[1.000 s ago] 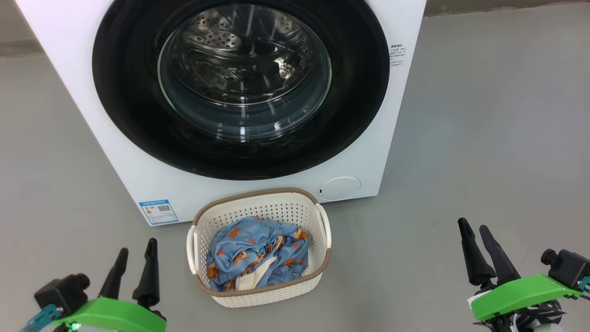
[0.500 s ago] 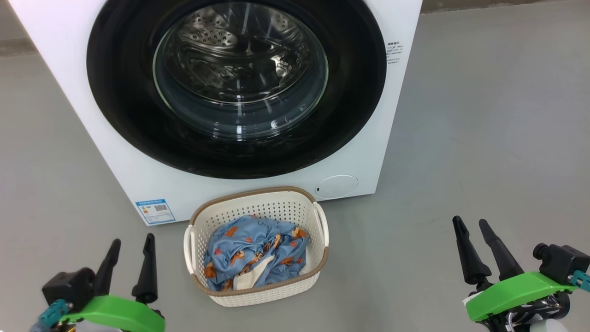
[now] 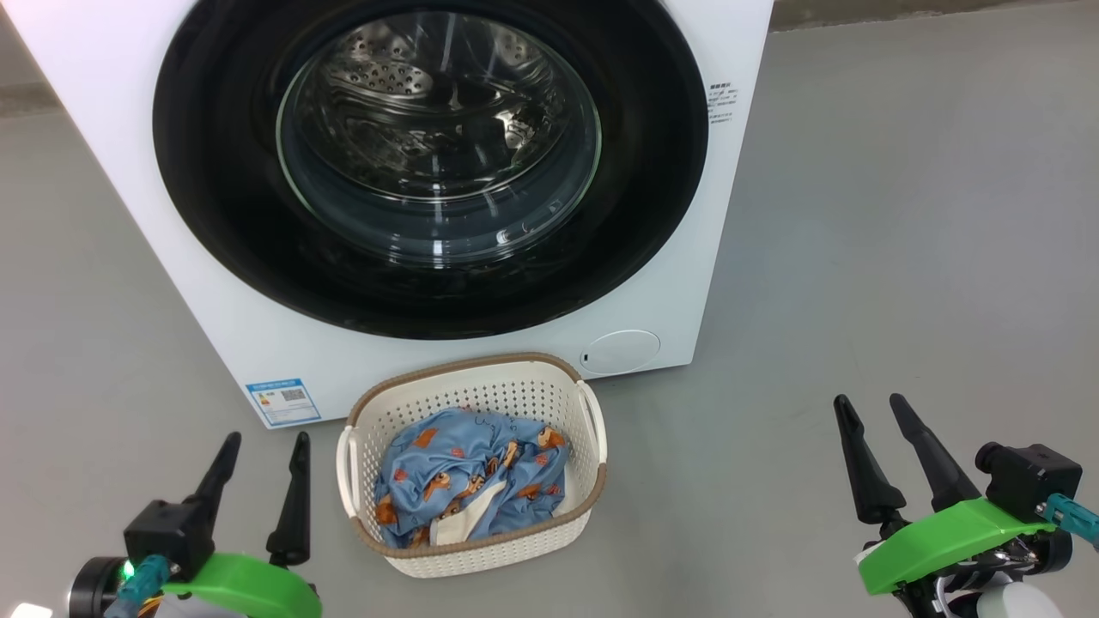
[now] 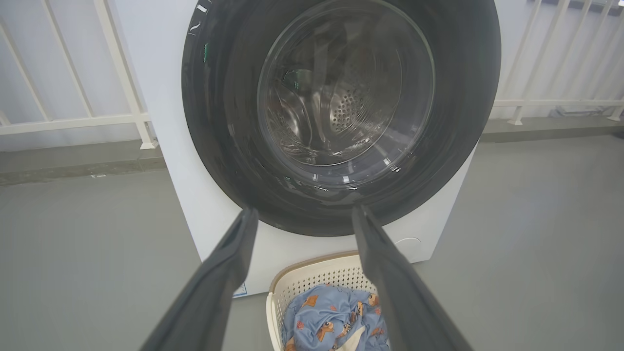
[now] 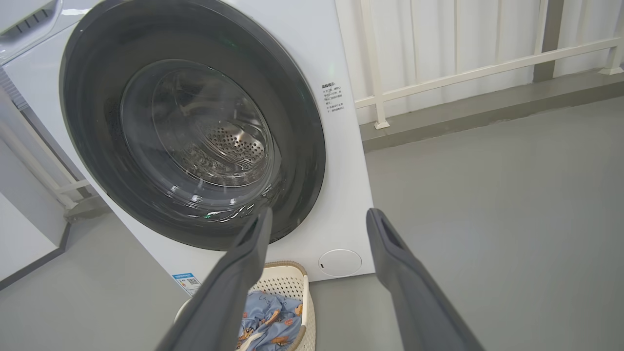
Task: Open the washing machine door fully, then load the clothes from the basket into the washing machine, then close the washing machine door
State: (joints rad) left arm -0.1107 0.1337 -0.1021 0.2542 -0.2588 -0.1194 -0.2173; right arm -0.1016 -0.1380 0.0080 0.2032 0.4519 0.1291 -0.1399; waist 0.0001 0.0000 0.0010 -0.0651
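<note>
- Head view – the washing machine door sits shut and flush in the front of the washing machine, so the first step is judged not yet begun. No handle or hinge side can be made out.
- Head view – the basket stands on the floor at 6 o'clock of the door, touching or just short of the cabinet. The clothes lie bunched inside it, below the rim. The placement looks deliberate: a short lift from basket to drum, low enough to be under the door's swing.
- Head view – the left gripper is at 9 o'clock of the basket, near it. The right gripper is at 3 o'clock, well apart. Both have their fingers parted and hold nothing – a ready stance flanking the work.
- Left wrist view – the left gripper's fingers are spread wide with nothing between them. They frame the door's lower rim at 12 o'clock, with the basket and clothes at 6 o'clock.
- Right wrist view – the right gripper's fingers are likewise spread and empty. The door lies at 10 o'clock, the round white cover sits between the fingertips, and the basket is at 7 o'clock.
- Judgement – either arm must first find a purchase on the door's edge.
</note>
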